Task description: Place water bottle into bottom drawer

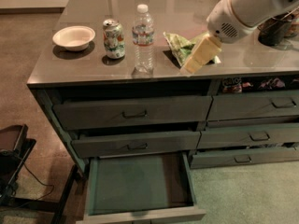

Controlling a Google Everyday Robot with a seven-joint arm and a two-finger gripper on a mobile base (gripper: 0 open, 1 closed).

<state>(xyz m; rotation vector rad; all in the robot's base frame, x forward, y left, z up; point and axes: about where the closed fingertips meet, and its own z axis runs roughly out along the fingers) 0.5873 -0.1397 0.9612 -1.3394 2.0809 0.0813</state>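
The water bottle (143, 37), clear with a white cap and a red-white-blue label band, stands upright near the counter's front edge. The bottom drawer (140, 183) of the left stack is pulled open, and its teal-green floor is bare. My gripper (189, 68), cream-coloured under the white arm, hangs over the counter's front edge. It is to the right of the bottle, apart from it, and holds nothing that I can see.
A green-white soda can (114, 38) and a white bowl (74, 36) stand left of the bottle. A green snack bag (180, 45) lies between the bottle and the gripper. A dark container (275, 29) sits at the far right. A black stand (11, 157) is on the floor at the left.
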